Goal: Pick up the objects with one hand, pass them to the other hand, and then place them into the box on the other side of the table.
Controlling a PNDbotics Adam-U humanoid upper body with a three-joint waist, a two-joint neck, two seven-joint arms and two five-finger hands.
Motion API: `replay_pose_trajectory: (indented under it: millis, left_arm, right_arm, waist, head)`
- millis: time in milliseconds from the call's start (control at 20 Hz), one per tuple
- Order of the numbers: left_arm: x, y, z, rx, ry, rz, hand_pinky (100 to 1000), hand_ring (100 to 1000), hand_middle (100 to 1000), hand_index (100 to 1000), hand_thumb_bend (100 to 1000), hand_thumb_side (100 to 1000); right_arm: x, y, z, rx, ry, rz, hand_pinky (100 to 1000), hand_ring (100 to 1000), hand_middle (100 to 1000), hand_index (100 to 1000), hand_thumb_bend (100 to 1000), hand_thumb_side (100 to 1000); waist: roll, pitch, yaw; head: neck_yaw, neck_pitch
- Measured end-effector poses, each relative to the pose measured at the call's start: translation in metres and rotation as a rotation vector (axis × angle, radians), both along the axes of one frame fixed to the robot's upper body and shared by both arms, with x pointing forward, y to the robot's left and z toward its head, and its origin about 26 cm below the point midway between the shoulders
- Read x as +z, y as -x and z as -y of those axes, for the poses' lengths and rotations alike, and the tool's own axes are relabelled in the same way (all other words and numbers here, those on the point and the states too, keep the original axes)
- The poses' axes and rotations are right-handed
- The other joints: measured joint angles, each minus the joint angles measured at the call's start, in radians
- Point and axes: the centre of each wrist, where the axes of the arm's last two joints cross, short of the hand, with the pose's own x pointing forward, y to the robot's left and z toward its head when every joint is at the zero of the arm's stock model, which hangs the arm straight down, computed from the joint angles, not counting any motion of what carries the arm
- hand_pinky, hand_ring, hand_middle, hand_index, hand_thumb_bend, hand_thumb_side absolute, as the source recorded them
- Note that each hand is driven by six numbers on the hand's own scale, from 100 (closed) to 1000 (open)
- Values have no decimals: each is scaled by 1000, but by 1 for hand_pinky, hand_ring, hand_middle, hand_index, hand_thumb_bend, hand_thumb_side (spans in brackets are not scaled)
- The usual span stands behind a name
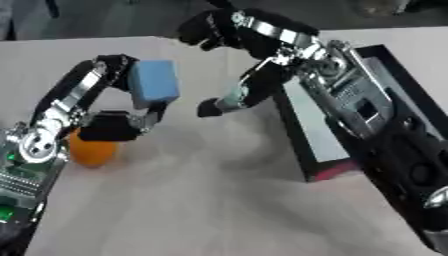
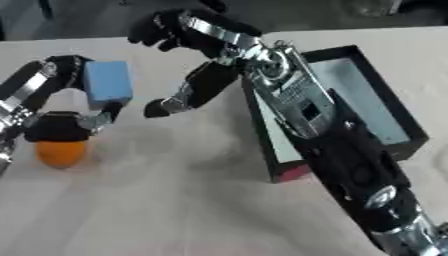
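Observation:
A light blue block (image 1: 156, 81) is held above the table in my left hand (image 1: 118, 102), whose fingers and thumb curl round it. My right hand (image 1: 241, 55) hovers just to the block's right with fingers spread and the thumb pointing down toward the block, not touching it. An orange ball (image 1: 90, 151) lies on the table under my left wrist, partly hidden by the hand. The black box (image 2: 398, 117) with a pale floor sits at the right, under my right forearm.
The box's near corner shows a red patch (image 2: 296, 173). The pale tabletop (image 1: 201, 200) stretches in front of both arms. The table's far edge (image 1: 87, 39) runs just behind the hands.

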Motion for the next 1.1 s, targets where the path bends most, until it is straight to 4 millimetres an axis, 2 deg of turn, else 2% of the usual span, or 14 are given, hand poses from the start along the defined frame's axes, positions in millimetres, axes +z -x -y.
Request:
replay_pose_trajectory:
  millis: [650, 900, 950, 1000, 1100]
  left_arm:
    - [-2, 3, 16, -85, 71, -29, 765, 560, 471, 519, 100, 100]
    - [-3, 4, 19, -110, 103, -54, 766, 561, 470, 518, 100, 100]
    - [-3, 4, 19, -113, 107, -58, 766, 561, 470, 519, 100, 100]
    - [-3, 4, 19, -116, 109, -60, 766, 561, 470, 518, 100, 100]
    - [-3, 4, 19, -115, 113, -65, 767, 561, 470, 518, 100, 100]
  right_arm:
    - [-5, -9, -7, -16, 41, 9, 892, 869, 866, 772, 667, 100]
    - [-7, -11, -8, -22, 31, 4, 875, 841, 811, 738, 628, 100]
    - [-7, -11, -8, -24, 27, 0, 874, 837, 804, 735, 611, 100]
    - [-7, -11, -8, -26, 23, -2, 872, 834, 799, 731, 550, 100]
    - [-7, -11, -8, -25, 13, -11, 871, 830, 792, 724, 355, 100]
  waist:
    - [0, 0, 7]
    - [0, 4, 12]
    - [0, 4, 12]
    - [0, 4, 12]
    - [0, 5, 12]
  head:
    - [-9, 0]
    - [-14, 0]
    - [-15, 0]
    - [-17, 0]
    - [-18, 0]
